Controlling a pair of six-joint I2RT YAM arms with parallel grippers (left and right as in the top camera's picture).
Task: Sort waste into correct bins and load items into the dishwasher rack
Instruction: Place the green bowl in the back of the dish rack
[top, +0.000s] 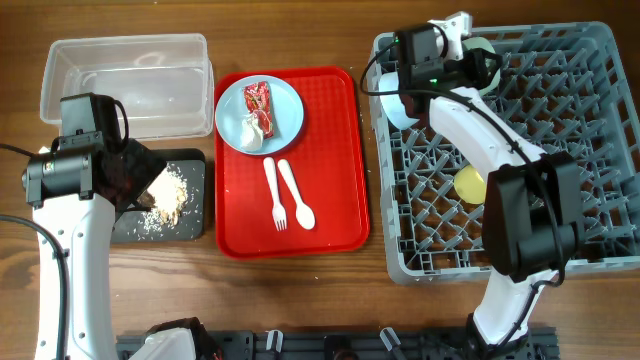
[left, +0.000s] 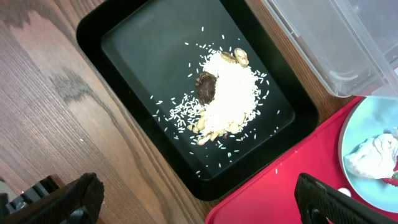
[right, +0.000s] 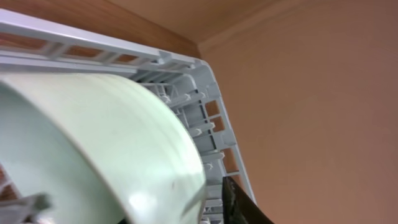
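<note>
Beige food scraps (top: 172, 195) lie in the black tray (top: 190, 225), also in the left wrist view (left: 227, 93). My left gripper (top: 143, 185) hangs over that tray, open and empty (left: 199, 208). The light blue bowl (top: 285, 108) on the red serving tray holds the red wrapper (top: 258, 98) and white tissue (top: 252, 130). The white fork (top: 273, 190) and spoon (top: 298, 195) lie beside it. My right gripper (top: 470, 62) is opening around the pale green bowl (top: 483, 47) at the dishwasher rack's (top: 570, 150) far left corner; the bowl (right: 93, 143) fills the right wrist view. The yellow cup (top: 470, 183) sits in the rack.
The clear tub (top: 125, 80) stands behind the black tray and holds nothing I can see. The red serving tray (top: 330, 220) lies between the bins and the rack. A pale rounded thing (top: 398, 110) shows under my right arm in the rack.
</note>
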